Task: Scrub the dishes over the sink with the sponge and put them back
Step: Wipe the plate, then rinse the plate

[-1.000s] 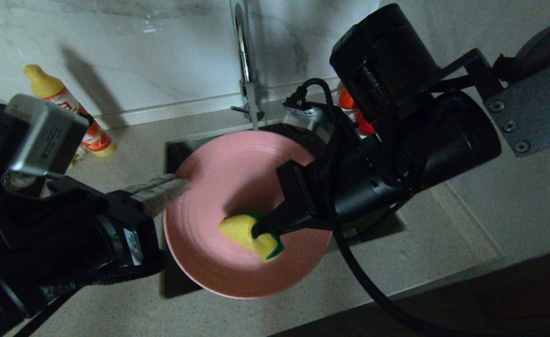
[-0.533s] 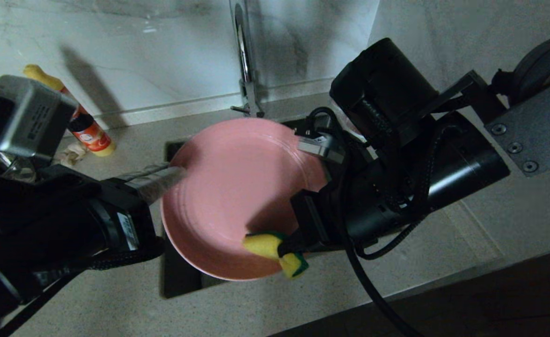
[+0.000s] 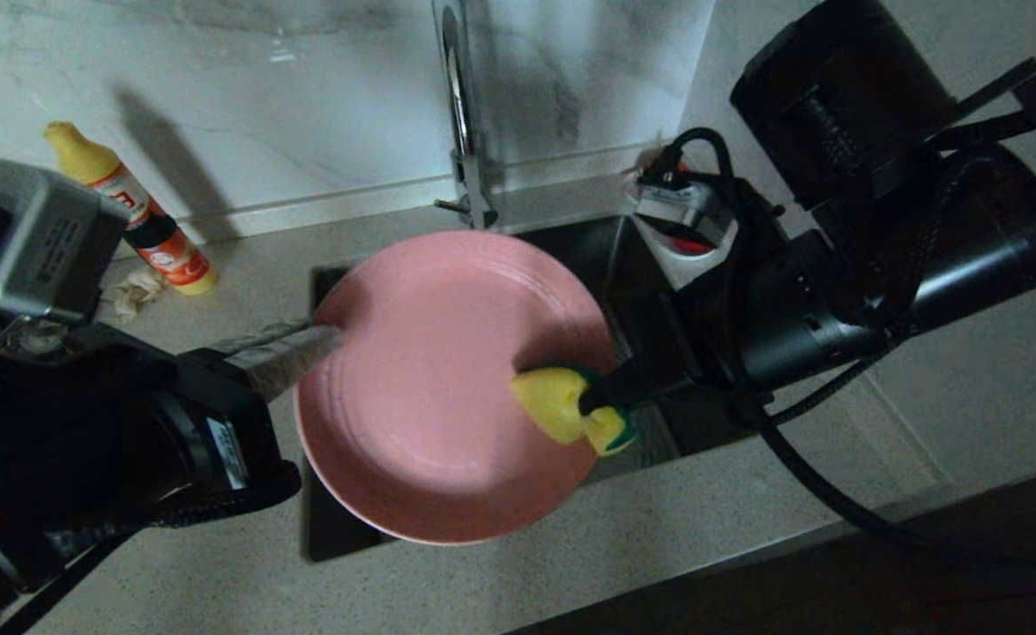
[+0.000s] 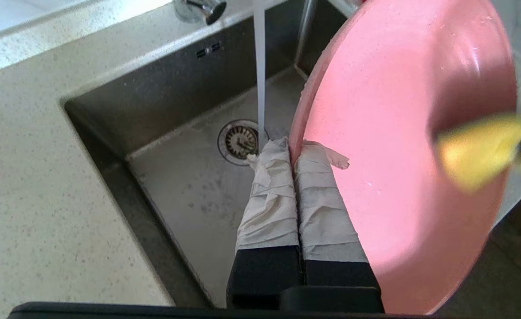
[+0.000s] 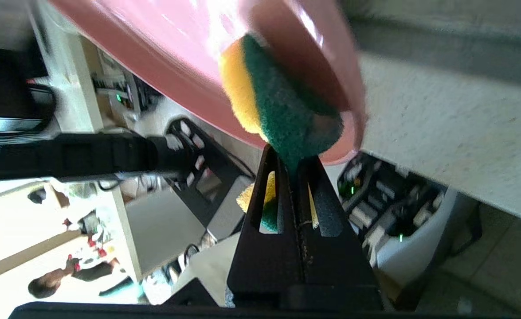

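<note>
Sliding from lower centre toward the plate's [image 3: 429, 388] right rim, sponge [image 3: 562, 404], pinched by right gripper [image 3: 604, 407], is scrubbing; left gripper [image 4: 293, 159] is clamping the rim; next, sweeping back across.

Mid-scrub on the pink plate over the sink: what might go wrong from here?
1. The left gripper pinches the pink plate only at its rim; scrubbing pressure might lever it loose into the sink.
2. The sponge, held by the right gripper, sits near the plate's edge and may slide off it.
</note>
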{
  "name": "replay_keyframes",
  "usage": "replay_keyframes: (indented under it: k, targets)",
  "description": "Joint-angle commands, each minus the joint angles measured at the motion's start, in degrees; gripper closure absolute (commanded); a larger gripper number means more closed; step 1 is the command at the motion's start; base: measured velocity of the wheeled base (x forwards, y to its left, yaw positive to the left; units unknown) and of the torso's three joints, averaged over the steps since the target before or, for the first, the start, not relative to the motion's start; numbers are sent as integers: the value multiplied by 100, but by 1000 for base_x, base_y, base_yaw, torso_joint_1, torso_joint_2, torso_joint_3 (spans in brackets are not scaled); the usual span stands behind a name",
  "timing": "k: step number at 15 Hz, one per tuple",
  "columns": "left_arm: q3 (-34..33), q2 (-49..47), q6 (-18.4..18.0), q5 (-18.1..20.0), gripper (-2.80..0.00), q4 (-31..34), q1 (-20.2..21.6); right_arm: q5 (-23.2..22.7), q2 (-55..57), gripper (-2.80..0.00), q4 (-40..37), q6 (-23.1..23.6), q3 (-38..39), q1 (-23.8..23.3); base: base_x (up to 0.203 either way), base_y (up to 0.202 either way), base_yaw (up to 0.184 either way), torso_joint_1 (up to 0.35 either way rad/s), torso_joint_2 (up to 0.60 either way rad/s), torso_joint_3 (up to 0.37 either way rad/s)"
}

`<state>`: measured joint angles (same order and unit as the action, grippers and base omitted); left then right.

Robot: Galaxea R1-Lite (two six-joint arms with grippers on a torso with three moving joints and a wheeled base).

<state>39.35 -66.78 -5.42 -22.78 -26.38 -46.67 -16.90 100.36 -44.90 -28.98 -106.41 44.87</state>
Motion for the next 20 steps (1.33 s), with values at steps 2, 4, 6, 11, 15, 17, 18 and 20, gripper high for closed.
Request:
replay_keyframes:
  k: [2,4,6,11,15,17,18,20]
  targets:
    - [-115,7,-2,-24,0,-25,8,-15,-280,0,-29,5,-299,-161,0,0,0,0,0,0]
    - [-187,13,6,-21,0,-25,8,-38,-414,0,-45,40,-371,-271,0,0,0,0,0,0]
    - [-229,16,6,-24,0,-25,26,-59,-566,0,-78,52,-371,-312,0,0,0,0,0,0]
    - [-549,25,222,-24,0,-16,114,-85,-1056,0,-73,51,-351,-328,0,0,0,0,0,0]
    - [-846,11,640,-25,0,-7,226,-86,-1461,0,-103,46,-292,-538,0,0,0,0,0,0]
    - [-1056,-32,882,-24,0,1,324,-94,-1609,0,-256,28,-242,-655,0,0,0,0,0,0]
    - [-1165,-62,1004,-9,0,1,375,-95,-1652,0,-300,15,-213,-699,0,0,0,0,0,0]
    - [-1352,-251,1352,7,0,1,501,-95,-1761,0,-300,7,-47,-813,0,0,0,0,0,0]
